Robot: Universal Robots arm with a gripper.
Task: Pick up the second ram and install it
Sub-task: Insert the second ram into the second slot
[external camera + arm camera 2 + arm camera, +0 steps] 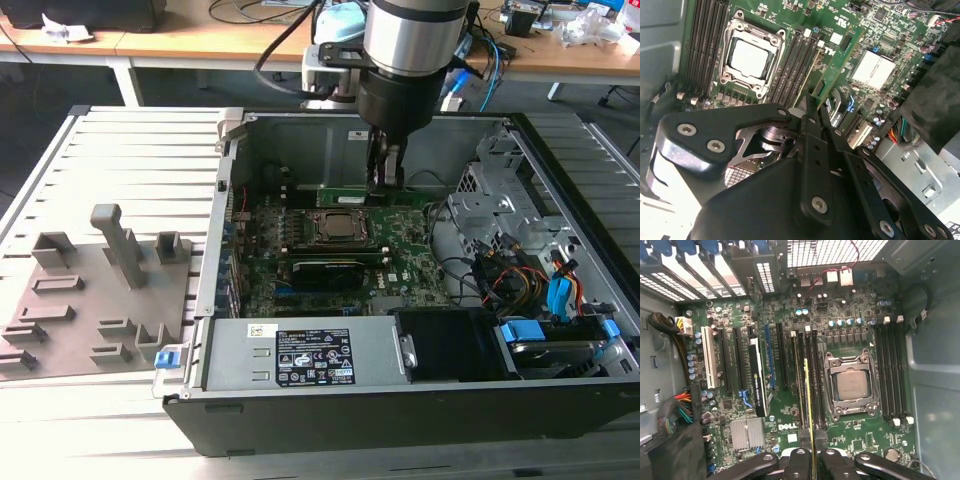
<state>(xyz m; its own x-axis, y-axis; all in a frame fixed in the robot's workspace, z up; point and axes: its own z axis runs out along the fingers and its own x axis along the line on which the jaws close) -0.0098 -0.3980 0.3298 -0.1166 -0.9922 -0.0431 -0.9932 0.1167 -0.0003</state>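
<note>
Looking into the open computer case (560, 400) in the exterior view, you see the claw (385, 172) lowered inside it. The ram stick (350, 187) lies level under the claw, just beyond the processor socket (338, 226). The claw is clamped on the stick. In the first wrist view its fingers (802, 460) press on the two flat faces, and the stick shows edge-on as a thin yellow-green line. This line runs along the dark memory slots (799, 380) beside the socket. I cannot tell from the pictures whether the lower edge already touches a slot or hangs just above it.

I judge the stick to be very light, so weight is no problem for you. It is stiff along its length but thin and brittle. A twist or a push from the side can crack the board or damage the small chips on it. The faces are smooth, so the stick may slide between the fingers if the pressure is weak. Too much pressure can hurt the chips.

The best place to hold it is on the flat faces, close to the upper edge and near the middle of the length, so that it hangs level. The hold you have now seems to be about there. Keep the contact edge below free and keep the stick upright, in line with the slot.
</note>
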